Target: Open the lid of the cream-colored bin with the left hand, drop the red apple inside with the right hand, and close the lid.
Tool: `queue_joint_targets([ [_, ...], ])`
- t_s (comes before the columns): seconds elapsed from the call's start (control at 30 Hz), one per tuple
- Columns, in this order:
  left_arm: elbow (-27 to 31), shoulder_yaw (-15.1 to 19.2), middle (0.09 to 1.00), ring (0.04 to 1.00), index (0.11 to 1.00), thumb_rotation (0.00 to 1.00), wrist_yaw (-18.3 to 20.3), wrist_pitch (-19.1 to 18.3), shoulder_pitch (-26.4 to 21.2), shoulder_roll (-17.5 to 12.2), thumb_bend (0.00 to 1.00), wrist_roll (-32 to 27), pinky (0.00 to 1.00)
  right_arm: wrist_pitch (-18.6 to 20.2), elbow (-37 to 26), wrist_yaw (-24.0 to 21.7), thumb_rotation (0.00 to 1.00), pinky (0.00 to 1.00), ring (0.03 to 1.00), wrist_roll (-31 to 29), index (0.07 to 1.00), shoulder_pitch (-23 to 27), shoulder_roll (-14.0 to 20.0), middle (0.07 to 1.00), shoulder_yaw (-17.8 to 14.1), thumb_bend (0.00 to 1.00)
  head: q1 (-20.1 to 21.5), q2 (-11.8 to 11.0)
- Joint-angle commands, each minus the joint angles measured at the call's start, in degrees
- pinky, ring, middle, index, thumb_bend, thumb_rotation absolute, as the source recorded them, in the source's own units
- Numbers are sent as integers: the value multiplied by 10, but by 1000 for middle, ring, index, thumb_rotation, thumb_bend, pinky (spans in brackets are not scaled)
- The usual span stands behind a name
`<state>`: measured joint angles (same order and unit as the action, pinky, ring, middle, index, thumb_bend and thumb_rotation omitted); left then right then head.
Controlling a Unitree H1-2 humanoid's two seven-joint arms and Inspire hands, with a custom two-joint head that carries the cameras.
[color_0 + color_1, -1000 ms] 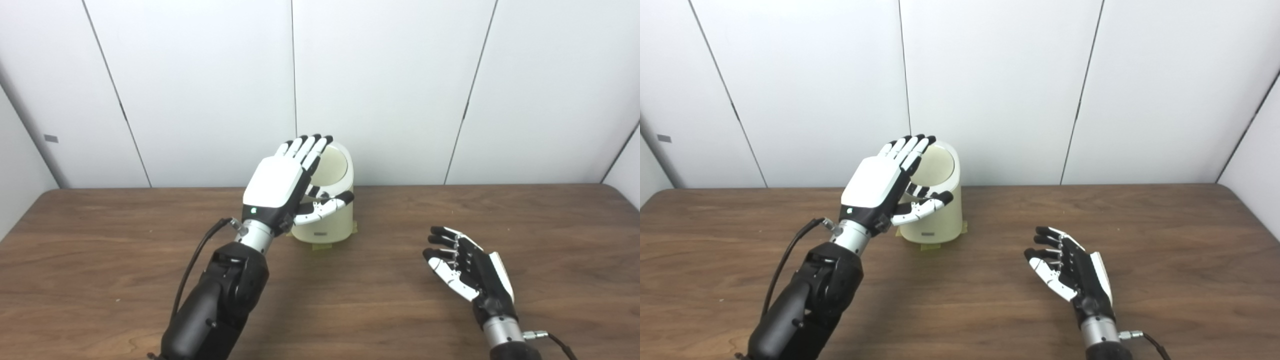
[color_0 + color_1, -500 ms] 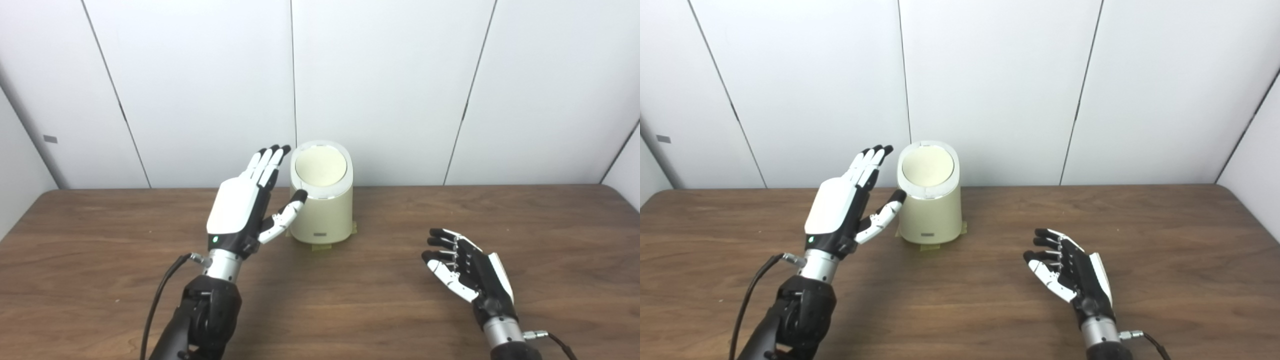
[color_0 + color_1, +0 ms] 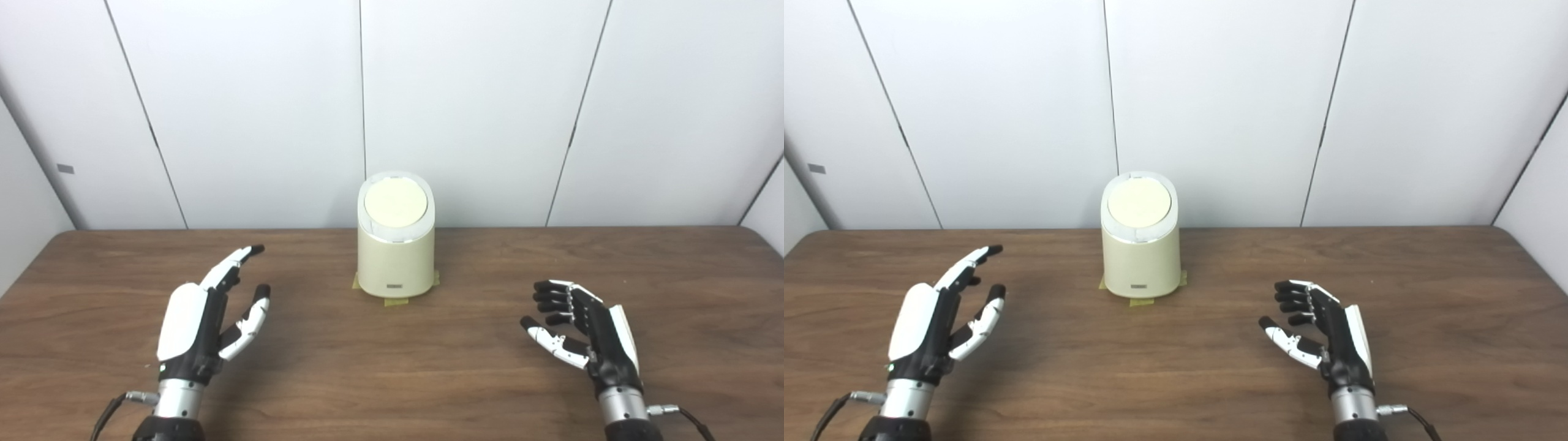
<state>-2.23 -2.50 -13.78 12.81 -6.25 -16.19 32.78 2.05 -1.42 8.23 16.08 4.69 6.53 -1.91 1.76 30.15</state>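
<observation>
1. Since a second ago the left hand (image 3: pixel 205 318) has left the bin's lid and come back and down toward the near left of the worktop (image 3: pixel 392 367); it was up against the top of the bin then, and now it is well apart from it.
2. The right hand (image 3: pixel 588 334) has barely shifted in that time, only a little nearer the front edge, low over the near right of the worktop.
3. The left hand's fingers (image 3: pixel 236 266) are released and spread, holding nothing; they stretch forward, the thumb lying apart to the inside.
4. The right hand's fingers (image 3: pixel 554 297) are loosely curled but apart, palm turned inward, and they grasp nothing.
5. The cream-colored bin (image 3: pixel 396 260) stands upright ahead of both sets of fingers, beyond them and roughly midway between the two hands, close to the white wall (image 3: pixel 245 110).
6. Its round lid (image 3: pixel 395 203) lies shut in the white rim, its face tilted toward the camera.
7. Bits of yellowish tape (image 3: pixel 392 302) show at the foot of the bin on the wood.
8. The red apple is not visible in either view.
</observation>
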Motion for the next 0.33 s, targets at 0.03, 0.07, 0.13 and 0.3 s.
queue_joint_targets([
  [0.03,8,10,871,846,857,573,-17,30,-9,-8,191,-6,699,-14,-15,9,106,583,658,5,656,20,4,662,-4,273,1,0],
  [0.07,7,13,872,845,858,582,-16,31,-5,-8,195,-10,696,-14,-14,9,105,586,661,5,659,20,4,664,-5,272,1,0],
  [0.13,5,20,871,836,857,587,-14,35,4,-4,210,-22,691,-14,-13,9,109,588,664,6,660,21,4,667,-5,274,-1,0],
  [0.3,-1,36,883,862,871,692,-6,32,15,-2,211,-47,772,-14,-7,12,115,572,652,16,661,23,7,666,-3,278,4,-2],
])
